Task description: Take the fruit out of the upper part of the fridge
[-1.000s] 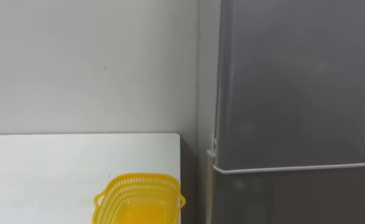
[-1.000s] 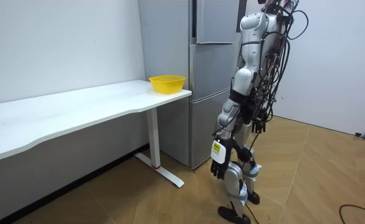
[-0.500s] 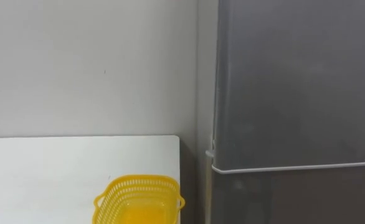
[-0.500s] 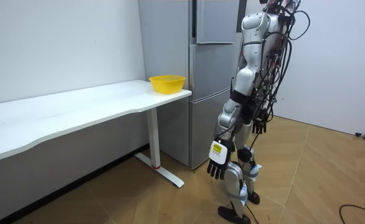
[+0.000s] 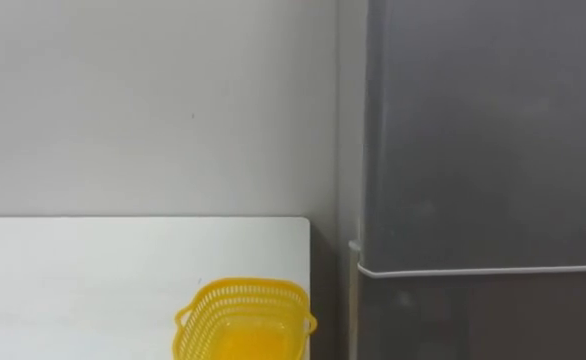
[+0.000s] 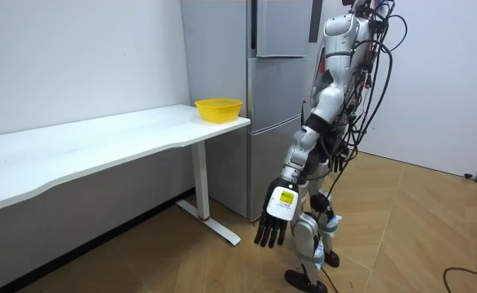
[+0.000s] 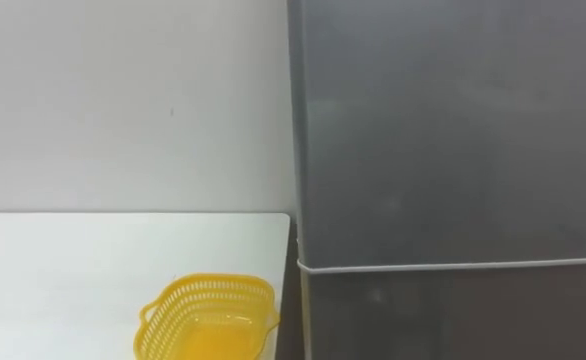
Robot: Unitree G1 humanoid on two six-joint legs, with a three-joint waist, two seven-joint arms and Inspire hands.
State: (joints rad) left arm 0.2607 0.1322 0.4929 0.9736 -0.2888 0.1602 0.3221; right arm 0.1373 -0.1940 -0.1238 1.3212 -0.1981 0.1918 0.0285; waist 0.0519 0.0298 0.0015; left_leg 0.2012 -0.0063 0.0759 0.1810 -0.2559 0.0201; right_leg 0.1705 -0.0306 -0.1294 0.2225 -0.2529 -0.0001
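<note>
Seen from the room view, my shell panels at shoulder, upper arm and forearm are glossy silver-white and rounded, joined by darker grey segments at the joints. Black cables hang in thick, loose loops down my back and across my torso, bundled most densely at waist height. My left hand (image 6: 273, 220) is black with slim dark fingers, and on its back sits a white tag with a yellow patch. My lower legs are silver-grey and my feet dark. Screws are too small to make out.

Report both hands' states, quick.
Left hand: open, fingers straight, holding nothing.
Right hand: open, holding nothing.
</note>
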